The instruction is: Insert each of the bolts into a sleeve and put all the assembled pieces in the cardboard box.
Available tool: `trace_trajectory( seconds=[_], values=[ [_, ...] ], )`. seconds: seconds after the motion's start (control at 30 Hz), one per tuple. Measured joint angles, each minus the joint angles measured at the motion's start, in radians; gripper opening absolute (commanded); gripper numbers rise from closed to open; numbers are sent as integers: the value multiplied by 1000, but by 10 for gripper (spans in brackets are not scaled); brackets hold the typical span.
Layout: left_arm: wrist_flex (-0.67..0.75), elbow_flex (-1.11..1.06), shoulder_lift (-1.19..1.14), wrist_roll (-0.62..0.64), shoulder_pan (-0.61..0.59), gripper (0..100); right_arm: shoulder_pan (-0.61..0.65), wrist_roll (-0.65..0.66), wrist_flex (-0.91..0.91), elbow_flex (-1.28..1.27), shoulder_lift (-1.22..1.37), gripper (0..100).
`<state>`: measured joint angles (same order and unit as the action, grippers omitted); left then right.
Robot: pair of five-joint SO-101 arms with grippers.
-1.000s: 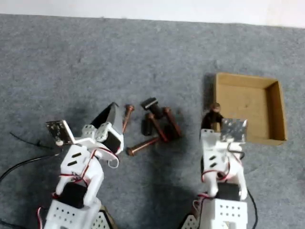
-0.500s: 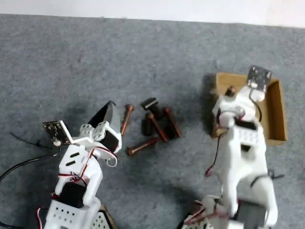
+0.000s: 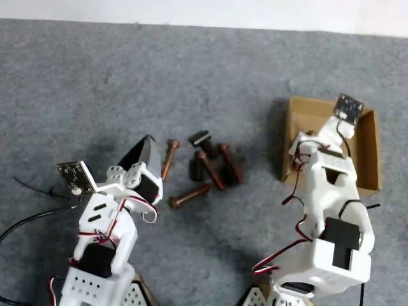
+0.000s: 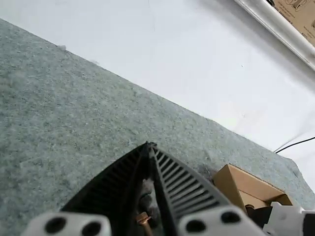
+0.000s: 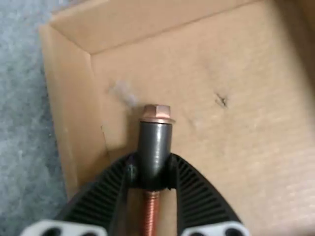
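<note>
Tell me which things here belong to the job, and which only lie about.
Job: cardboard box; bolt in sleeve, held by right gripper; loose bolts; loose sleeves; left gripper.
Lying about: thin black cable; grey mat.

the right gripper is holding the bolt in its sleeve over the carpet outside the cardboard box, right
Not quite. The right gripper does hold the bolt in its sleeve, but over the floor of the cardboard box, inside its walls, not over the carpet. The right wrist view shows it.

Left arm folded, held up, its pincer (image 4: pixel 148 145) closed tip to tip; right arm stretched forward, its pincer (image 5: pixel 151 169) clamped.
</note>
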<state>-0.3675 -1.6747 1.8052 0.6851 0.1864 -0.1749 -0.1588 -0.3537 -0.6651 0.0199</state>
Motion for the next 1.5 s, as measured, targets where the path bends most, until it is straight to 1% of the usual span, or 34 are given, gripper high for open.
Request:
trace_trajectory(
  seconds=[0.1,0.3,0.47,0.53,0.67,0.77,0.83,0.97,1.07,1.33,1.43,1.5],
  values=[
    [0,0,0,0,0,8,2,0,2,2,0,207],
    [0,0,0,0,0,10,0,-2,3,11,-21,209],
    [0,0,0,0,-9,8,20,-2,-6,-89,-244,209],
    [0,0,0,0,-49,10,55,-2,-12,-169,-367,209],
    [0,0,0,0,-189,10,173,-2,-25,-327,-608,209],
    [0,0,0,0,-213,10,282,-2,-72,-417,-749,209],
    [2,0,0,0,-221,10,371,32,-107,-451,-801,209],
    [3,0,0,0,-221,10,563,110,-130,-456,-815,209],
    [3,0,0,0,-221,10,640,126,-130,-456,-778,209],
    [3,0,0,0,-221,10,649,135,-130,-440,-522,209],
    [3,0,0,0,-221,10,649,135,-130,-428,-485,207],
    [3,0,0,0,-221,10,649,135,-130,-427,-485,175]
  ],
)
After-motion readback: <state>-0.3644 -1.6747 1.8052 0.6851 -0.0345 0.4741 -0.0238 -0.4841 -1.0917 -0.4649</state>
